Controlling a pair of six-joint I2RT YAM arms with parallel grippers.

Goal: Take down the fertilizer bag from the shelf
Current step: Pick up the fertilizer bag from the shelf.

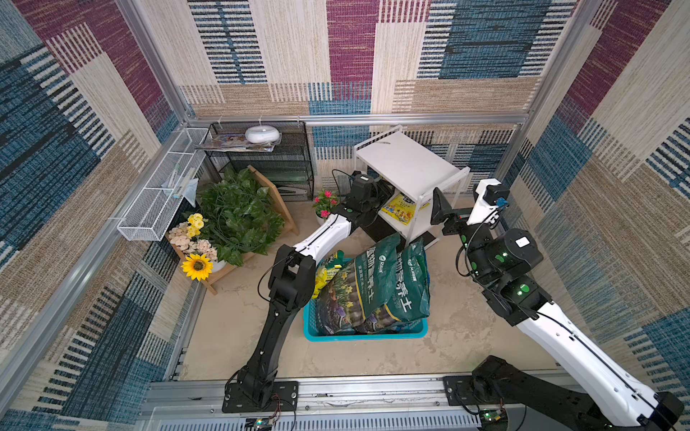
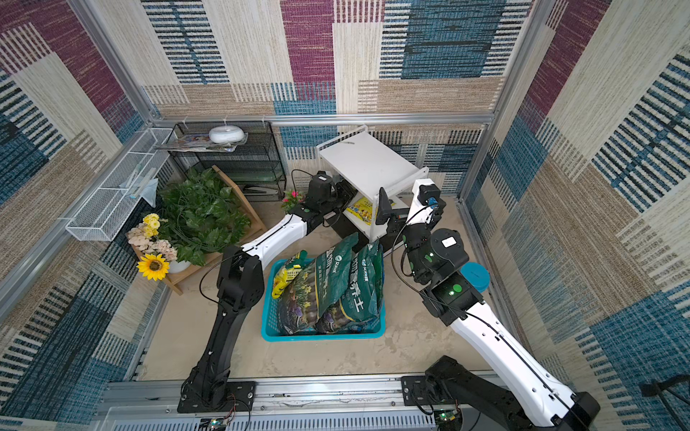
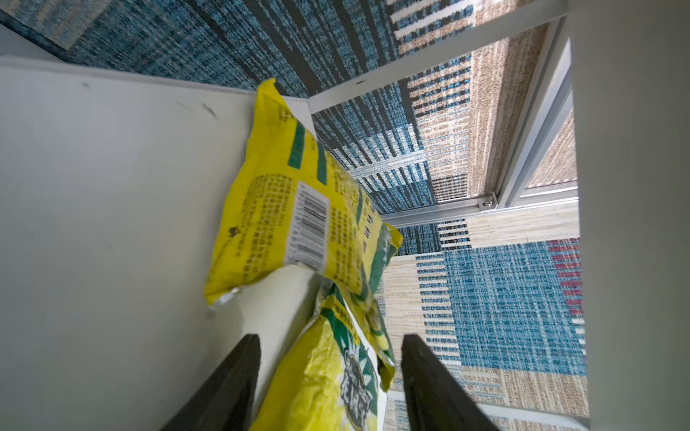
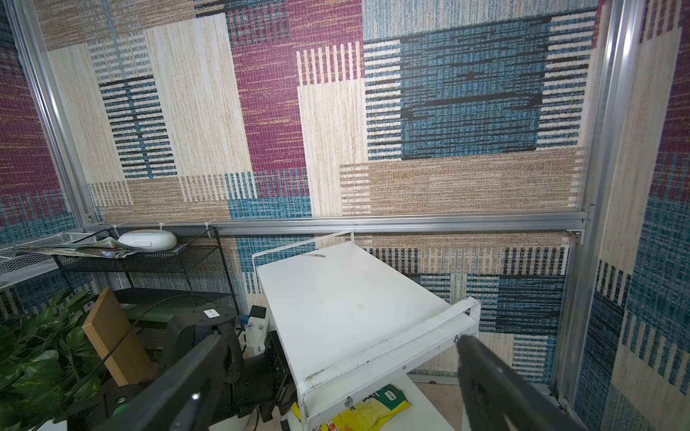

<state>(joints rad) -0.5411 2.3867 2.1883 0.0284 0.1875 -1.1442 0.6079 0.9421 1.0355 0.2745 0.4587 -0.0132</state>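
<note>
The white shelf (image 1: pixel 407 164) stands at the back, right of centre, its top board bare. On its lower board lie yellow fertilizer bags (image 1: pixel 401 211), seen also in the right wrist view (image 4: pixel 369 410). My left arm's wrist (image 1: pixel 364 190) reaches into the shelf from its left side. In the left wrist view one fertilizer bag with a barcode (image 3: pixel 291 209) lies on the board (image 3: pixel 112 186). A nearer one (image 3: pixel 328 373) sits between the fingers of my left gripper (image 3: pixel 330 337), which is open, with gaps on both sides. My right gripper (image 4: pixel 339 337) hangs open at the top board's front rail, holding nothing.
A teal basket (image 1: pixel 366 332) in front of the shelf holds green soil bags (image 1: pixel 377 287) and a yellow bag (image 1: pixel 326 272). A black wire rack (image 1: pixel 269 160), a white wire basket (image 1: pixel 160 194), a wooden planter with plants (image 1: pixel 239 212) and a pink flower pot (image 1: pixel 325 203) stand to the left.
</note>
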